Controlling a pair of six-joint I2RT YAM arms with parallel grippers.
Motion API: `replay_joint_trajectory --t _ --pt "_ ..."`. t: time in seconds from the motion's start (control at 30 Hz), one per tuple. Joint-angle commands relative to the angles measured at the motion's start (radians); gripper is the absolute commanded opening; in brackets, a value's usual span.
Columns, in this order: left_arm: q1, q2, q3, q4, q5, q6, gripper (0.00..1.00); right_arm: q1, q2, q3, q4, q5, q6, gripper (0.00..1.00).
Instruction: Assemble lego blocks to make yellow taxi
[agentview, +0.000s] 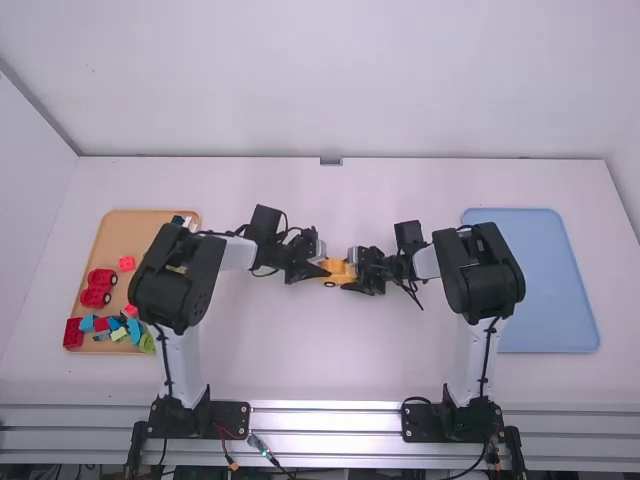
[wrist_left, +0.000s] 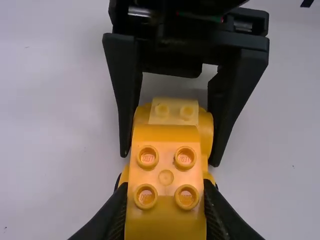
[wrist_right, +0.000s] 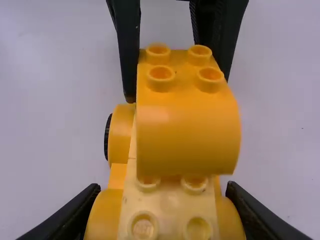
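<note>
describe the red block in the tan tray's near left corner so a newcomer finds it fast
Find the tan tray, far left on the table. In its near left corner sits the red block, plain and boxy, unlike the rounded red wheeled piece beyond it.

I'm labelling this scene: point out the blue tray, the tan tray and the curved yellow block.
Blue tray (agentview: 555, 285): high view, bare floor.
Tan tray (agentview: 130, 230): high view, bare floor near its far edge.
Curved yellow block (wrist_right: 187, 132): right wrist view, smooth rounded face.
</note>
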Motion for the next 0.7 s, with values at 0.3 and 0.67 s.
replay_joint_trajectory --t 0.3,0.67 --pt "-0.037 0.047 -0.021 0.004 -0.090 0.014 0.02 0.003 0.018 -0.011 -0.012 0.011 -0.017 0.39" --pt "-0.044 0.045 0.017 -0.021 -0.091 0.009 0.02 0.003 0.018 -0.011 -0.015 0.025 -0.017 0.39"
